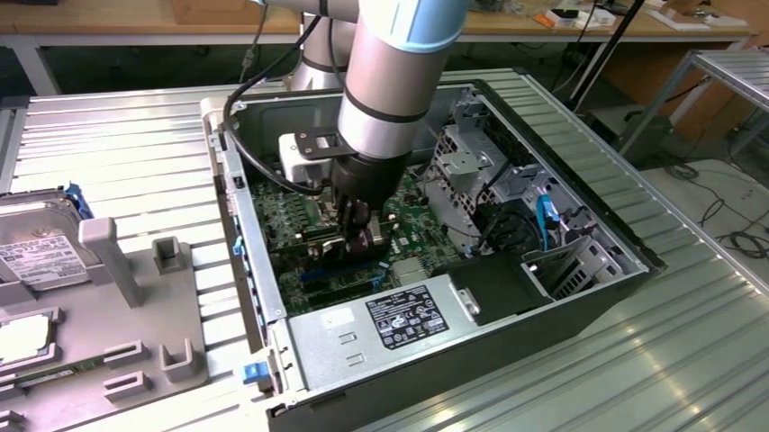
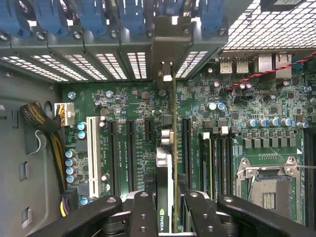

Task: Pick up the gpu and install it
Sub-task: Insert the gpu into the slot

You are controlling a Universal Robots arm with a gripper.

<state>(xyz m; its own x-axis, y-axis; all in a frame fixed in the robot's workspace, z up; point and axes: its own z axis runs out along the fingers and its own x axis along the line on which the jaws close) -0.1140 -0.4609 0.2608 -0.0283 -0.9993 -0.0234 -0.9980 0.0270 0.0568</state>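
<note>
My gripper (image 1: 364, 241) reaches down into the open computer case (image 1: 577, 207), low over the green motherboard (image 1: 415, 211). In the wrist view the gpu (image 2: 167, 148) stands on edge between the black fingers (image 2: 143, 212), a green logo on its near end. My gripper (image 2: 165, 200) is shut on it. The card runs along the motherboard (image 2: 123, 103) in line with the long expansion slots, and its metal bracket end (image 2: 166, 69) reaches the rear slot openings. Whether it is fully seated in a slot I cannot tell.
Blue slot clips (image 2: 98, 15) line the case's rear wall. A braided cable bundle (image 2: 44, 128) and an empty processor socket (image 2: 269, 182) flank the slots. The power supply (image 1: 397, 324) fills the case's near end. A grey holder (image 1: 144, 297) with a hard drive (image 1: 36, 247) sits at the exterior view's left.
</note>
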